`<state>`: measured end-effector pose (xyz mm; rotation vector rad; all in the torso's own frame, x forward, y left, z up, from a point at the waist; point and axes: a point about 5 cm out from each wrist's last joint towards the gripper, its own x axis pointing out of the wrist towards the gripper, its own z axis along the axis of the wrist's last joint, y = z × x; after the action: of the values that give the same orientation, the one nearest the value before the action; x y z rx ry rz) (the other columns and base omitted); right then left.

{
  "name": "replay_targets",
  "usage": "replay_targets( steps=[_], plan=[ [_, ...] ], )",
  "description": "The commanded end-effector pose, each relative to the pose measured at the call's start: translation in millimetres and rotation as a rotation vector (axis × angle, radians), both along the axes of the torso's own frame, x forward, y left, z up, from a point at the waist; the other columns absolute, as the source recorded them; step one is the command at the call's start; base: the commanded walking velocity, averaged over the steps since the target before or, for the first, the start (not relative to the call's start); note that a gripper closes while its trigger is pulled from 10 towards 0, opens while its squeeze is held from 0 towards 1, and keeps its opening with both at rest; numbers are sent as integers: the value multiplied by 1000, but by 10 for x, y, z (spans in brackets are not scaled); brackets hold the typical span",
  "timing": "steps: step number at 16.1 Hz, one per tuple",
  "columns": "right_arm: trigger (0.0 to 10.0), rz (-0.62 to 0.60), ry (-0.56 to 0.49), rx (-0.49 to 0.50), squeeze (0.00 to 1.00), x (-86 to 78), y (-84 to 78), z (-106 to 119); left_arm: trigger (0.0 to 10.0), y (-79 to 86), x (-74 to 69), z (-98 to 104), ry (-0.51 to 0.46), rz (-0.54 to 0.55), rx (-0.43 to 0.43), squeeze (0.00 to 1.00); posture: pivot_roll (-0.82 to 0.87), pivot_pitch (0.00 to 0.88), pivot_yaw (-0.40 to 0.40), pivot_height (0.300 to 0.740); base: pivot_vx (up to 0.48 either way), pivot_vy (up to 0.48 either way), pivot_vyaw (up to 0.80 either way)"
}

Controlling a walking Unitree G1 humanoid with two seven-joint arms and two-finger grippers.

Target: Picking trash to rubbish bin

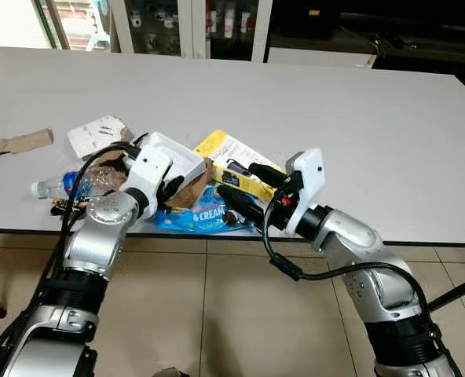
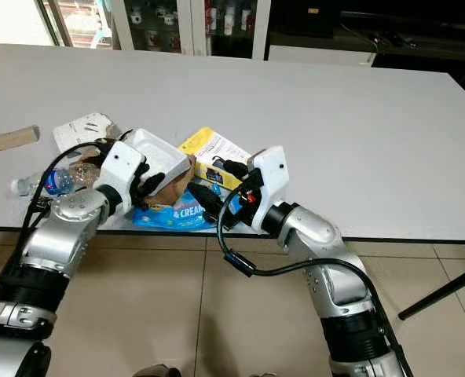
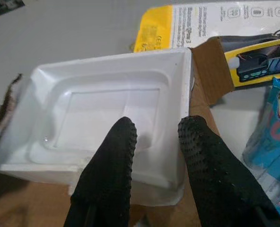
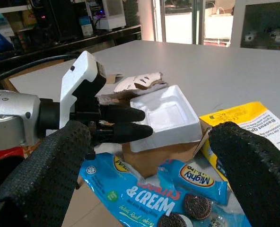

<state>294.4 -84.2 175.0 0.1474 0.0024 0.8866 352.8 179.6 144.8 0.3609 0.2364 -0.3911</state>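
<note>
- Two tools are working over the worktop [image 1: 358, 118] litter: left tool [image 3: 154, 142], fingers parted, is straddling the white tray [image 3: 107, 113] rim.
- Right tool [image 1: 244, 188] is hovering open above the cookie wrapper [image 4: 149, 198]; left should be closing squarely before lifting.

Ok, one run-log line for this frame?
left gripper: open at white tray | right gripper: open over cookie wrapper | nothing lifted

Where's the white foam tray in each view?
Left eye: white foam tray left of centre, beside the left gripper.
Right eye, same spot, left of the yellow package.
Left wrist, centre, beyond the black fingers.
Right wrist, centre.
Shared landmark: the yellow package.
</note>
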Motion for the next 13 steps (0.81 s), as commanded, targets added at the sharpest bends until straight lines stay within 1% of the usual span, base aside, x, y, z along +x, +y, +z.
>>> replay_targets(
  steps=[1,4,8,10,13],
  plan=[
    [10000,17,-18,-1,0,-23,4,44,10000,-24,-4,-50,30,-7,9,0,-29,62,-43,740,0,0,0],
    [10000,17,-17,-2,0,-29,4,38,10000,-26,-11,-83,42,0,14,0,-29,62,-43,740,0,0,0],
    [10000,18,-13,0,0,-30,8,33,10000,39,3,-120,51,55,74,0,-28,68,-44,740,0,0,0],
    [10000,19,-13,1,0,-28,8,36,10000,52,10,-149,66,83,86,0,-29,71,-44,740,0,0,0],
    [10000,17,-14,-1,0,-25,3,36,10000,45,15,-169,73,96,86,0,-29,73,-46,740,0,0,0]
  ],
)
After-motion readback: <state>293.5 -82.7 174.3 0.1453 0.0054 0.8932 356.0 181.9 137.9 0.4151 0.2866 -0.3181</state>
